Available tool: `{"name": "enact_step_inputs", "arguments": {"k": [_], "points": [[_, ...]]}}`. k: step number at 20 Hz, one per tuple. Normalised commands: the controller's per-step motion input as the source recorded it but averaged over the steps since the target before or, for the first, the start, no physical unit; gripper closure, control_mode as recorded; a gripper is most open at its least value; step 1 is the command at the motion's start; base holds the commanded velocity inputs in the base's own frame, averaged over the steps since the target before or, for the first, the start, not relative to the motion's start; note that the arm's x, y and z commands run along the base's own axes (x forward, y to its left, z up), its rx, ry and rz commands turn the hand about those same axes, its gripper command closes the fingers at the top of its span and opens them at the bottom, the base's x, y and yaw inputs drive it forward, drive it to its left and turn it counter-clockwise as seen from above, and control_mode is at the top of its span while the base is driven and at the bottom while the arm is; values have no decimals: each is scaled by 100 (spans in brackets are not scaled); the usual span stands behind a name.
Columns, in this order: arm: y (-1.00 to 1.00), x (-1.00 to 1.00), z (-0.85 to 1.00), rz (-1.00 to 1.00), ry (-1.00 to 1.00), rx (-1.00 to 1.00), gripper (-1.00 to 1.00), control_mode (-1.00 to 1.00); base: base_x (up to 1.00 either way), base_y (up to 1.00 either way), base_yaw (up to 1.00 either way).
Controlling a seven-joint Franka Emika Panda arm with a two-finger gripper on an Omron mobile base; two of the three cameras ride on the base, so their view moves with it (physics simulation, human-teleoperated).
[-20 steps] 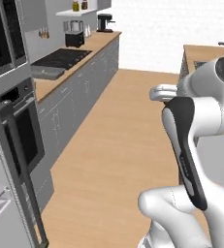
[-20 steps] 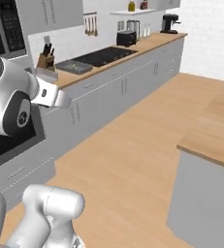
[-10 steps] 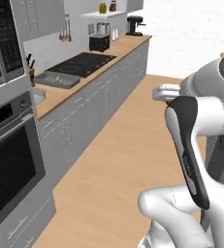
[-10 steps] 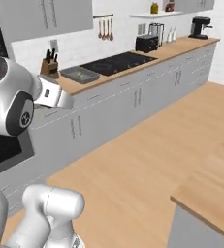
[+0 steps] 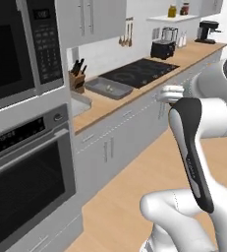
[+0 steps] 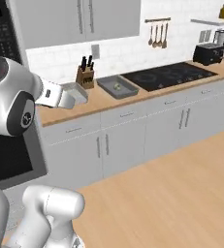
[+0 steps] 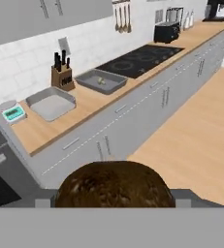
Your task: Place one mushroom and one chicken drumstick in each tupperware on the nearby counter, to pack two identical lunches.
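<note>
— While we look along the hand, a brown chicken drumstick [image 7: 114, 185] sits at the bottom centre of the hand view, right where the fingertips rise. We read that as the gripper [image 7: 114, 193] clamped on it, jaws wide around the meat.

— Agreed, we're carrying it. And the targets are up ahead: the light grey tupperware [image 7: 51, 103] at left of centre on the counter [image 7: 91, 102], the darker tupperware [image 7: 100, 80] just right of it, beside the black stovetop [image 7: 140, 59].

— We can see something small and pale lying in the darker one; too small for us to name.

— So the lighter one looks bare from here. Our guess: this drumstick goes there.

— Both containers are well apart from the hand. In the right base view they sit at upper centre, on either side of the knife block [image 6: 85, 75].

— Then the next move calls for closing on the counter, bringing the hand over a rim, lowering, and only then letting go. We'd mind the teal scale [image 7: 13, 114] just left of the light container.
</note>
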Motion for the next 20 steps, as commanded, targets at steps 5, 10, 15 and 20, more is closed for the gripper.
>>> {"name": "enact_step_inputs", "arguments": {"k": [5, 10, 15, 20], "points": [[0, 0, 0, 0, 0, 0, 100, 100, 100, -38, 57], [0, 0, 0, 0, 0, 0, 100, 100, 93, -62, 56], [0, 0, 0, 0, 0, 0, 100, 100, 96, -58, 56], [0, 0, 0, 0, 0, 0, 100, 100, 76, -49, 56]]}}
